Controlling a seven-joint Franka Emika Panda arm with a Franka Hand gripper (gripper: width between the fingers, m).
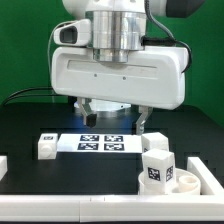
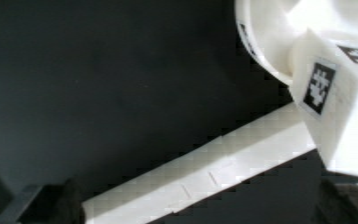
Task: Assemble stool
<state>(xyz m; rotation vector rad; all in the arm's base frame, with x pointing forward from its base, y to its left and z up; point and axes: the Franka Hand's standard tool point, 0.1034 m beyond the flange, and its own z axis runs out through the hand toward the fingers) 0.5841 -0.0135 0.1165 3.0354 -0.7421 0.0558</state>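
Observation:
The stool's round white seat (image 1: 196,184) lies at the exterior view's lower right. A chunky white leg (image 1: 155,170) with a black tag stands at its left side, and another leg (image 1: 153,143) is just behind it. A third leg (image 1: 46,146) lies apart at the left. My gripper (image 1: 113,116) hangs open over the middle of the table, above and behind the marker board (image 1: 100,142), with nothing between its fingers (image 1: 143,119). In the wrist view the seat (image 2: 279,30) and a tagged leg (image 2: 329,85) show, with dark fingertips (image 2: 39,205) at the frame's edge.
A long white border rail (image 1: 40,206) runs along the front and turns up the right side. The same rail (image 2: 211,165) crosses the wrist view diagonally over the black table (image 2: 105,80).

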